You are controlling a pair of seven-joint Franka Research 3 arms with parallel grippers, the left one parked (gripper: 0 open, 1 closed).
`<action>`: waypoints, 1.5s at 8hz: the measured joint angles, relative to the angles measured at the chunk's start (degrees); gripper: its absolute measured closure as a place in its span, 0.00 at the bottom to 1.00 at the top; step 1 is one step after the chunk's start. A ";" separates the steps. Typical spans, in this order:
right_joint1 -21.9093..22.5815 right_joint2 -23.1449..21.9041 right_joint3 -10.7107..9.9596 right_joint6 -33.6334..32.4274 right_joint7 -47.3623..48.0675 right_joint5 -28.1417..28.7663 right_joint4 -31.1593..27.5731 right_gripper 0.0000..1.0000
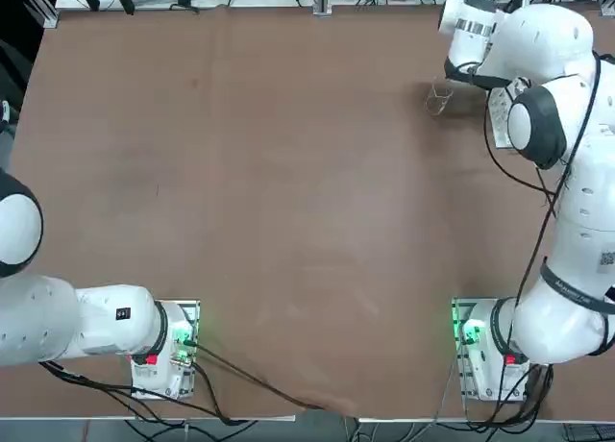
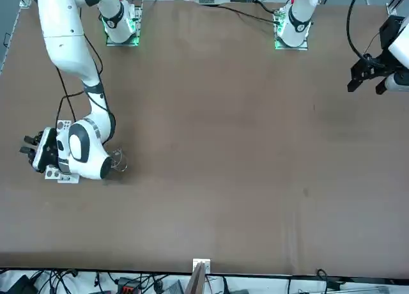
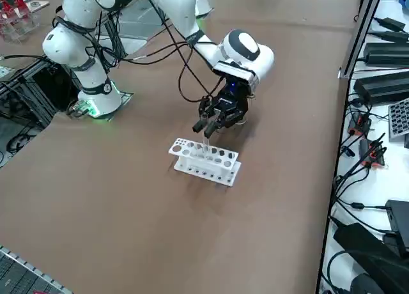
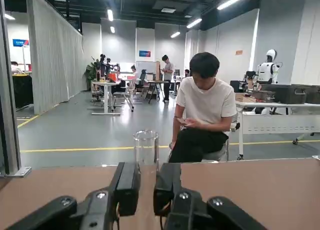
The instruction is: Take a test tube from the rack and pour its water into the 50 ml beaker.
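Observation:
My right gripper (image 3: 206,124) hangs just above the white rack (image 3: 204,161), with its fingers pointing level toward the table's right side. It is shut on the test tube (image 4: 145,148), which stands upright between the fingertips (image 4: 128,182). The tube's lower end (image 3: 206,146) hangs over the rack's holes. I cannot make out water inside it. The 50 ml beaker (image 1: 439,98) stands on the table on the other side of the wrist, also seen in the front view (image 2: 118,160). The arm hides most of the rack (image 2: 54,174) in the front view.
A seated person (image 4: 202,110) is beyond the table edge that the gripper faces. Cables and power bricks (image 3: 383,51) lie along the right side of the table. The brown tabletop (image 1: 288,192) stretches wide to the left of the beaker.

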 joint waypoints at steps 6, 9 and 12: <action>0.00 0.45 0.00 0.13 0.14 -0.36 0.11 0.79; 0.00 0.81 0.00 0.59 0.64 -0.71 0.25 0.79; -0.02 1.18 0.00 1.11 1.68 -1.12 0.25 0.79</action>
